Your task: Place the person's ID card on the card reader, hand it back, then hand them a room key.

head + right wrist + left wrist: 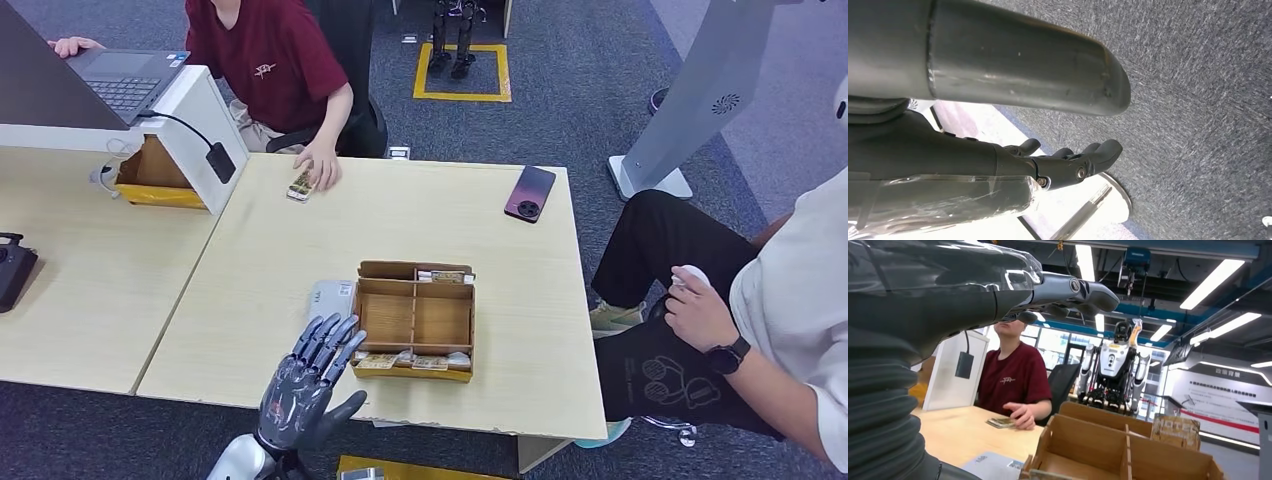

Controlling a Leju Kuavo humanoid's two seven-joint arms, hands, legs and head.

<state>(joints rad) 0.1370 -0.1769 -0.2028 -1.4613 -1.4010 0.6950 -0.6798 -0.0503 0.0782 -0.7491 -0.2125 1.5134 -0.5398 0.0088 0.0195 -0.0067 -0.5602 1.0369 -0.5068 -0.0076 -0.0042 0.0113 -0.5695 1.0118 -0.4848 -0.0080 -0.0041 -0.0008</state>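
Left hand point(305, 385) lower centre, fingers spread, empty, beside cardboard box point(416, 320). ID card point(301, 184) under person's hand point(320, 165), upper centre. Right hand point(1058, 160) empty, fingers loosely extended over carpet.

Left hand point(305, 385) hovers with fingers spread and holding nothing at the table's point(270, 290) near edge. Directly right of it stands the open cardboard box point(416, 320), with the grey card reader point(328, 296) just beyond the fingertips. Bare tabletop runs from there to the far edge, where a person's hand point(320, 163) rests on a card point(300, 185). A phone point(529, 193) lies far right. A white stand point(200, 135) blocks the far left.
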